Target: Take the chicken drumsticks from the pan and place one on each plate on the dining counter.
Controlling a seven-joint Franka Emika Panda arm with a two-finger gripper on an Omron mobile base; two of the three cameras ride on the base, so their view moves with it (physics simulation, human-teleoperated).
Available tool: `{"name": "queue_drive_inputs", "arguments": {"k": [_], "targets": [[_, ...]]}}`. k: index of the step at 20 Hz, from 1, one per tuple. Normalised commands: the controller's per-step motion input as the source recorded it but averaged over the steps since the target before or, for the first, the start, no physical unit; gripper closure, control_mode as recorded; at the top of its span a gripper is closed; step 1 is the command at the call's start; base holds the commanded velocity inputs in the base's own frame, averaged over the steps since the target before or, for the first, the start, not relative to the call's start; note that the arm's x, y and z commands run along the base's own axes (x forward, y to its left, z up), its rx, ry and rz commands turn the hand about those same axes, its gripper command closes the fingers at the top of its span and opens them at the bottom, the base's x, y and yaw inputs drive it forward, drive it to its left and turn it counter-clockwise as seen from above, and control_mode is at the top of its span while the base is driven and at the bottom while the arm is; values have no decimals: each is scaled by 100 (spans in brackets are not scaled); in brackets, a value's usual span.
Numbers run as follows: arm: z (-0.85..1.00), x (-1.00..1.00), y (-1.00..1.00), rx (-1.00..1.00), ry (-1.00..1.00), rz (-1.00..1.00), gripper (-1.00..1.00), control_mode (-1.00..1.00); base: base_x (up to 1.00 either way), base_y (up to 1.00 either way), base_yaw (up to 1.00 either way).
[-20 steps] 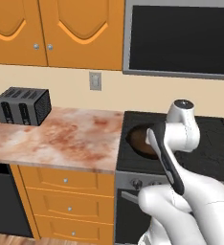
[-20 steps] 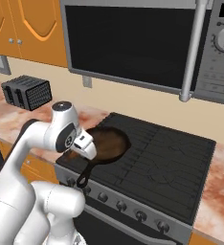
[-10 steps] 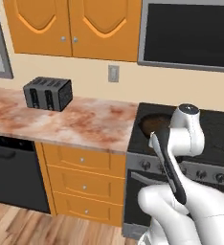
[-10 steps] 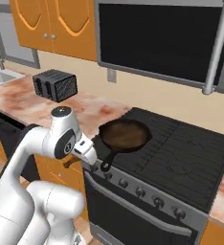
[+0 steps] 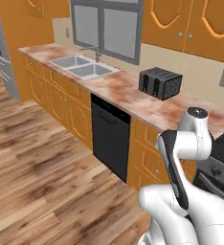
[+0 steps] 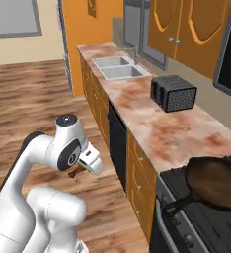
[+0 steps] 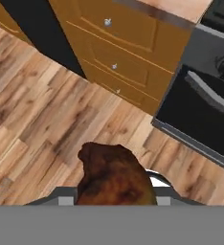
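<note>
The base has swung left from the stove; the jaws grip a drumstick [image 7: 115, 177] above the floor [image 7: 47, 115]

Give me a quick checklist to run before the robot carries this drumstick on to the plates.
1. Drumstick in the gripper: ok, brown meat sits between the fingers in the hand view.
2. Grip firm enough for driving: cannot tell.
3. Hand clear of the orange drawers and oven door: ok, it hangs over wood floor.
4. Pan stable on the stove: ok, it lies flat, handle toward the front edge.
5. Second drumstick in the pan: cannot tell.
6. Plates and dining counter located: cannot tell.
</note>
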Motion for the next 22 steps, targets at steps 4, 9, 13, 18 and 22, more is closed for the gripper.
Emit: {"name": "queue_drive_inputs", "arguments": {"k": [4,9,13,18,22], "targets": [[0,0,0,0,0,0,100,100,-7,0,100],[0,0,0,0,0,0,100,100,-5,5,100],[0,0,0,0,0,0,100,100,-12,29,100],[0,0,0,0,0,0,100,100,-1,48,100],[0,0,0,0,0,0,100,100,0,52,96]]}}
